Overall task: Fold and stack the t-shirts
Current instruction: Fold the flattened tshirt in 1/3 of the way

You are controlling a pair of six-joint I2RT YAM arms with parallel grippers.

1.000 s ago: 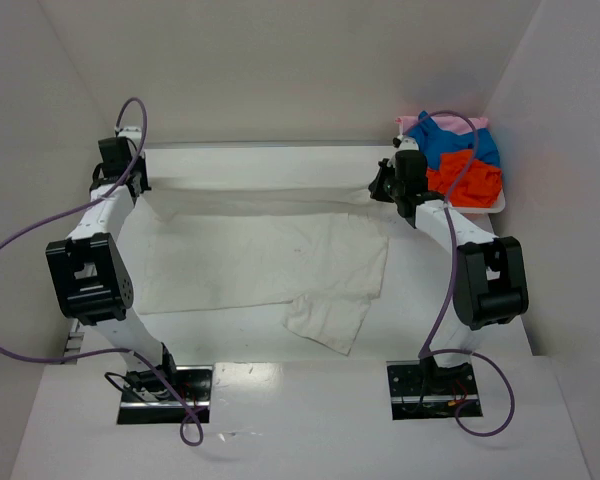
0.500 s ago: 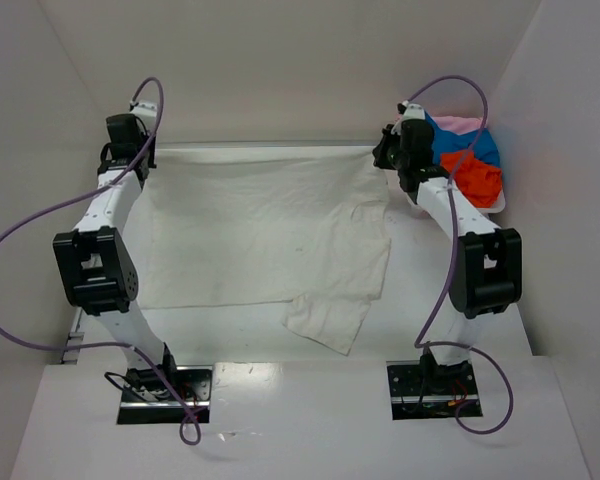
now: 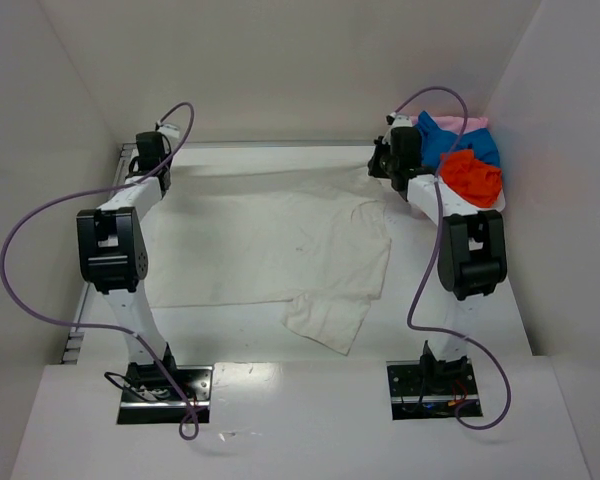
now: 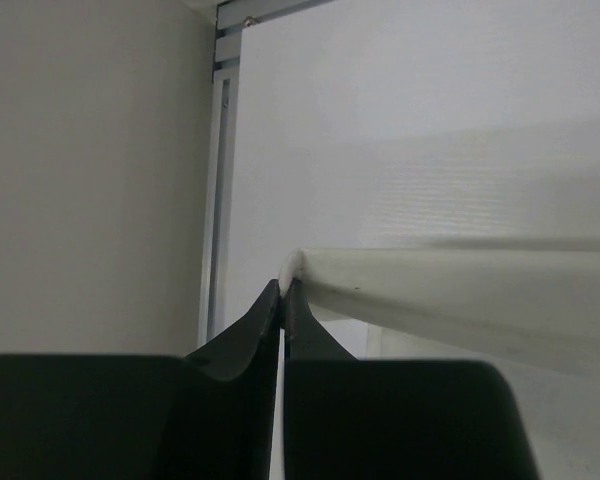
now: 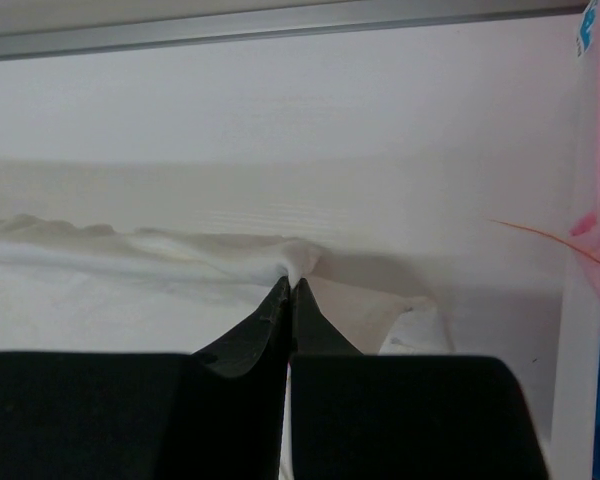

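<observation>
The large off-white t-shirt (image 3: pixel 270 240) lies spread over the middle of the table, one sleeve hanging toward the front. My left gripper (image 3: pixel 150 172) is shut on its far left edge (image 4: pixel 400 290). My right gripper (image 3: pixel 383 165) is shut on its far right edge (image 5: pixel 180 250). Both hold the far edge stretched between them near the back of the table. A pile of blue (image 3: pixel 450 143), orange-red (image 3: pixel 472 178) and pale pink (image 3: pixel 470 123) t-shirts lies at the back right.
The coloured shirts rest on a shallow white tray (image 3: pixel 496 207) against the right wall. White walls close the left, back and right. A metal rail (image 4: pixel 218 180) runs along the table's left edge.
Both grippers have carried the off-white shirt's far edge toward the back of the table, pulling the cloth flatter and spreading it further back.
</observation>
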